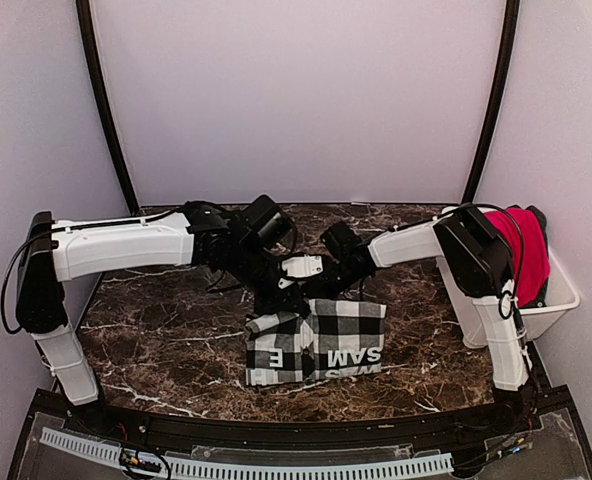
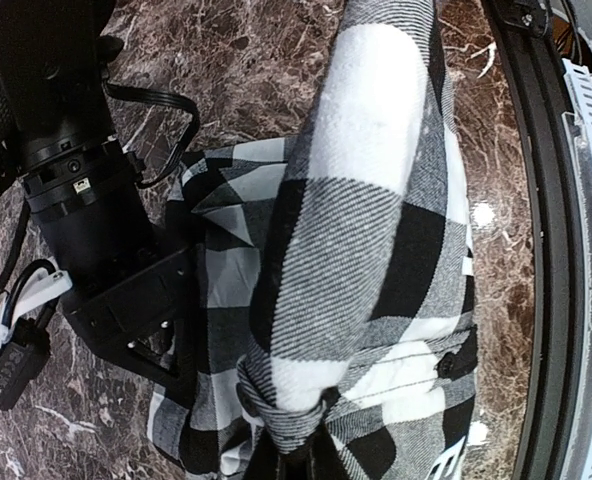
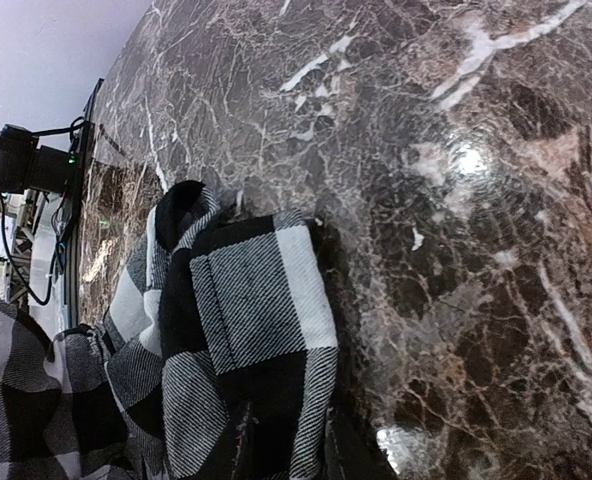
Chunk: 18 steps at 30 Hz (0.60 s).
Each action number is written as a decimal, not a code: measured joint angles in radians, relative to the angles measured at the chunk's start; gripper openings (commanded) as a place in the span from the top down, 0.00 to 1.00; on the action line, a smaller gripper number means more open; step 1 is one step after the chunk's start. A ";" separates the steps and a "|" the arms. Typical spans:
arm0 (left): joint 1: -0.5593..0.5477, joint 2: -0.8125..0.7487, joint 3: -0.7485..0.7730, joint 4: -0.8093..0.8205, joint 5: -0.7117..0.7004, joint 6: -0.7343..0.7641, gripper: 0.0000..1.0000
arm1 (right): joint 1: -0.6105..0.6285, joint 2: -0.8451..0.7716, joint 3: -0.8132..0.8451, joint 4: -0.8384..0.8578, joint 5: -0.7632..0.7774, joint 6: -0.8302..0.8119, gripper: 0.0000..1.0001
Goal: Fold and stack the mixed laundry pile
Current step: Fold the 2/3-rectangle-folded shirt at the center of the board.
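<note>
Folding the checked garment is the step in hand, and both arms are on it at once. It lies near the middle of the table, black-and-white squares with white lettering along its near edge, doubled into a rough rectangle by the look of it. The left arm and right arm meet side by side at its far edge.

Left jaws: clamped tight on a gathered bunch of the check cloth, and the fabric rises off the marble toward that wrist. Right jaws: down at the neighbouring stretch of the same edge, with a raised fold of cloth running in between them and the gap narrow (whether the pinch has bitten, I cannot tell from the wrist view).

The red garment sits well apart, draped in the white bin at the right side, its fold not yet begun.

My read is that the task is early to middle: one garment part-folded, the other to come. The next move, I'd judge, calls for both arms to lift that far edge together and carry it toward the near edge, level with each other so the fold lands square. A one-sided grip would drag the cloth into a twist.
</note>
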 measured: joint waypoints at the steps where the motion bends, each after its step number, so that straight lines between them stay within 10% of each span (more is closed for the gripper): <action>1: 0.011 0.014 0.004 0.007 0.000 0.012 0.97 | 0.003 -0.001 -0.003 0.002 -0.004 0.000 0.79; 9: 0.050 0.089 0.002 0.060 -0.035 0.068 0.93 | 0.015 -0.012 -0.008 -0.013 -0.020 0.003 0.53; 18: 0.091 0.090 -0.003 0.132 -0.127 0.040 0.58 | -0.063 -0.106 0.006 -0.116 0.118 0.009 0.34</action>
